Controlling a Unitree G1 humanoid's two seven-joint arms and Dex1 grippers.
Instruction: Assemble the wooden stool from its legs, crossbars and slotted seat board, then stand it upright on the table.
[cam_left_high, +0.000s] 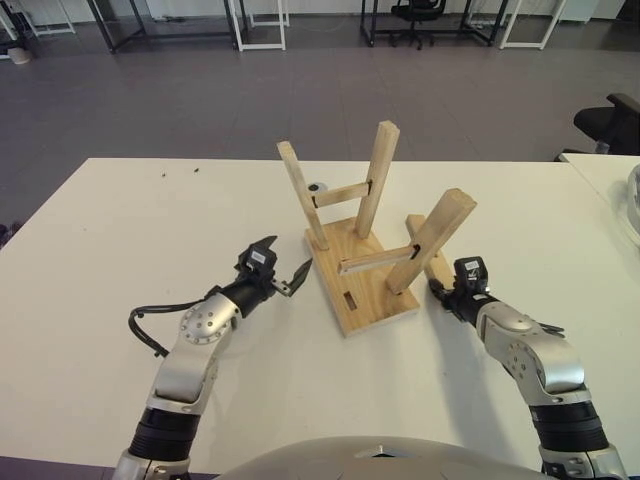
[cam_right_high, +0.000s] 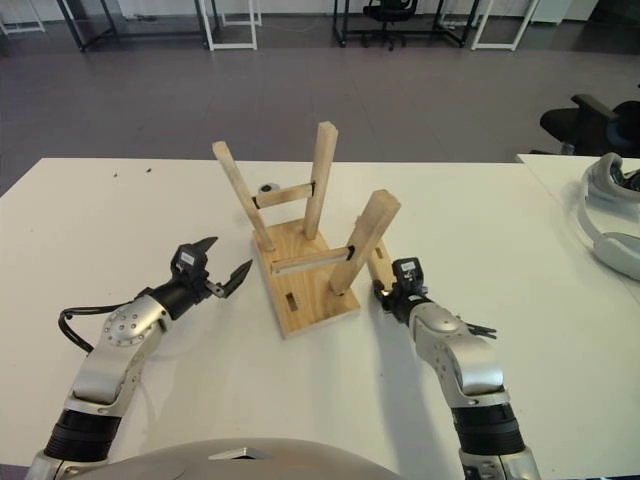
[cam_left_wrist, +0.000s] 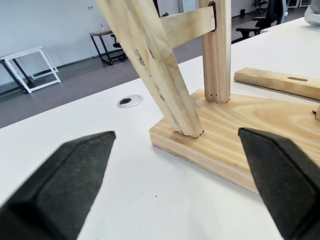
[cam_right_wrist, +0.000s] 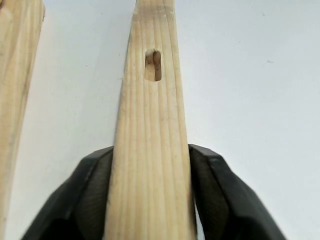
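While in seat board (cam_left_high: 375, 300), legs (cam_left_high: 377, 180) (three)

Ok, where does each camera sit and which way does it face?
Eye views: on the head, looking forward and down at the table and half-built stool; both arms, left gripper and right gripper show.
Left wrist: on the left arm, facing the seat board between its open fingers.
Right wrist: on the right arm, looking along the loose leg it clamps.
Shared: eyes and left wrist both show the seat board.

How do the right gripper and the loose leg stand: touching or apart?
Touching. The right wrist view shows the right gripper clamping both sides of the loose leg.
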